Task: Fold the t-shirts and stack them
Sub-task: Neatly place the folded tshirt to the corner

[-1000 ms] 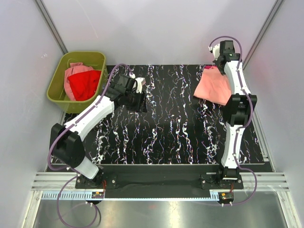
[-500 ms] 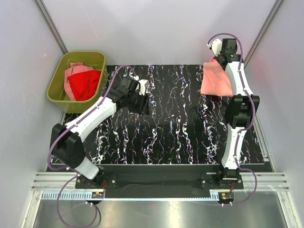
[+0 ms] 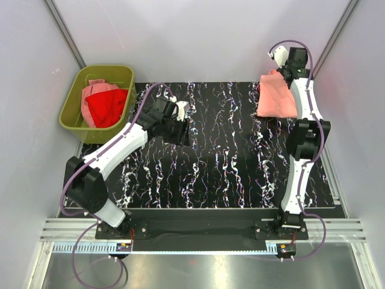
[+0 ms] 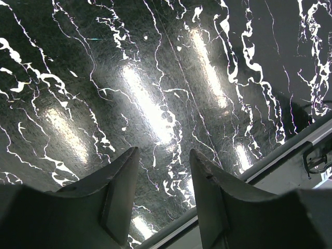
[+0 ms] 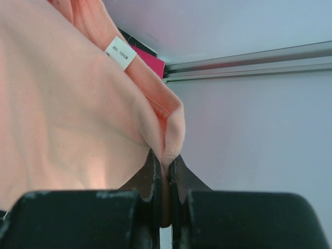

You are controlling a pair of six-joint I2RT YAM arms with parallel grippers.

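**One shirt lifted at the far right corner, ready to be spread**

The right tool (image 5: 165, 168) is clenched on a doubled edge of the salmon-peach t-shirt (image 3: 277, 97), close to the neck, judging by the white label (image 5: 120, 53) just beside the pinch. The shirt hangs from that tool over the far right corner of the desk (image 3: 228, 156). Whether its lower edge touches the surface cannot be told. The left tool (image 4: 163, 153) hovers over the left half of the desk with its jaws apart and nothing between them.

The step in hand looks like laying this shirt out flat before folding. To do it well, the right arm would bring the cloth toward the bare middle of the desk and let the hanging edge land first. It would then draw the held edge away, so that the body spreads without bunching. A single pinch near the neck lets the cloth droop in a bundle, so the free left tool would do best to take a second corner.

Counted: two arms and two tools. There is one olive-green bin (image 3: 67, 111) at the far left, on the desk. Three shirts are plain to see: the salmon-peach one, and in the bin a red t-shirt (image 3: 107, 107) and a dusty pink t-shirt (image 3: 95, 90). A magenta scrap (image 5: 148, 58) shows behind the held shirt in the right wrist view. Whether it is a fourth shirt cannot be told.
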